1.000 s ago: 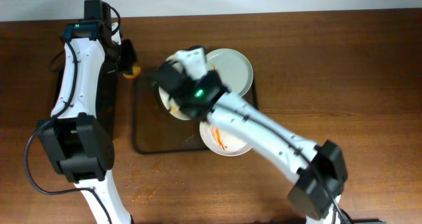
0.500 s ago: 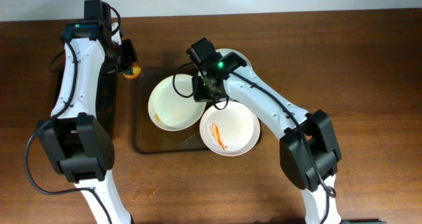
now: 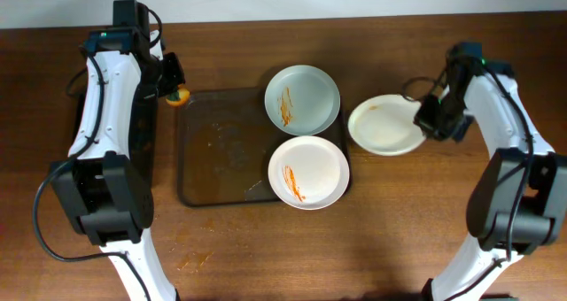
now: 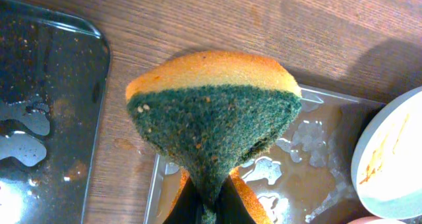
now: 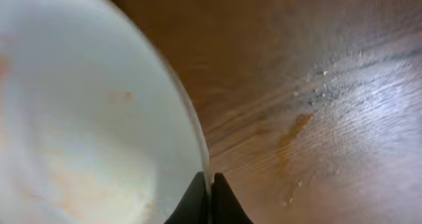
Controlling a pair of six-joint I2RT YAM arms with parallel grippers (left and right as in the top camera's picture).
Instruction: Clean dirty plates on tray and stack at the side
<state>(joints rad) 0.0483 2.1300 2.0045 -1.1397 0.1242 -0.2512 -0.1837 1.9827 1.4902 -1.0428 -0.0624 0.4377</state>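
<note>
The dark tray [image 3: 213,168] lies left of centre with a wet, bare left half. Two plates with orange streaks sit at its right end: a bluish one [image 3: 302,98] at the back and a white one [image 3: 308,172] in front. A third plate [image 3: 384,125] is over the bare wood to the right of the tray, with my right gripper [image 3: 428,122] shut on its right rim [image 5: 198,145]. My left gripper [image 3: 174,87] hangs at the tray's back left corner, shut on a green and orange sponge [image 4: 214,118].
A narrow black tray [image 4: 39,105] lies under the left arm at the table's left side. Small wet smears mark the wood [image 5: 293,128] right of the held plate.
My right gripper has carried the third plate from the tray's left half across to the wood at the right. The left arm has stayed still with the sponge.
</note>
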